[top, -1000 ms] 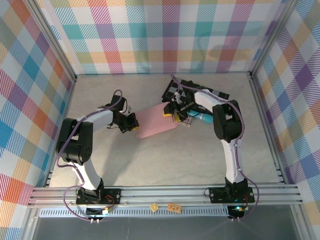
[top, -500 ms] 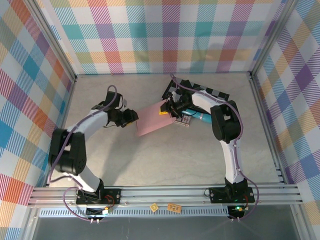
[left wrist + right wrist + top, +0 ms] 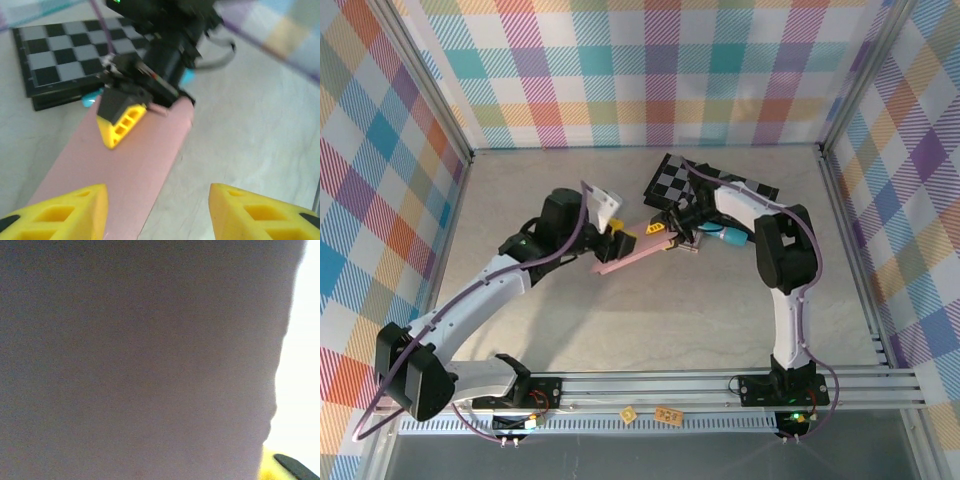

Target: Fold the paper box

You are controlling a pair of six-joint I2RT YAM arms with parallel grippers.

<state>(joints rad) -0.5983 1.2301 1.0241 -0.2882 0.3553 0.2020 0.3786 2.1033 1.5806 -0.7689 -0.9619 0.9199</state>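
From the overhead camera I see the paper box (image 3: 632, 254) near the middle of the tabletop (image 3: 650, 325), showing as a narrow dusty-pink strip that runs from lower left to upper right, tilted so that I am looking mostly at its edge. The right gripper (image 3: 663, 229) is at the box's far, upper-right end. On my left wrist feed one of its yellow fingertips (image 3: 121, 124) lies flat against the pink top face there; the other finger is hidden behind the cardboard, so I read it as clamped on that end. The right wrist feed is pressed so close to the box (image 3: 140, 360) that I get a dim pinkish-grey surface with a sliver of yellow fingertip (image 3: 272, 467) in the bottom right corner. The left gripper (image 3: 617, 240) reaches in from the left to the box's middle. Its two yellow fingertips (image 3: 65, 210) stand wide apart, the pink panel running up between them, close to the left one, with bare tabletop between the box's edge and the right one. Behind the box lies the black-and-grey checkered board (image 3: 672, 178), and a cyan object (image 3: 732, 238) that I cannot identify sits just past the right gripper.
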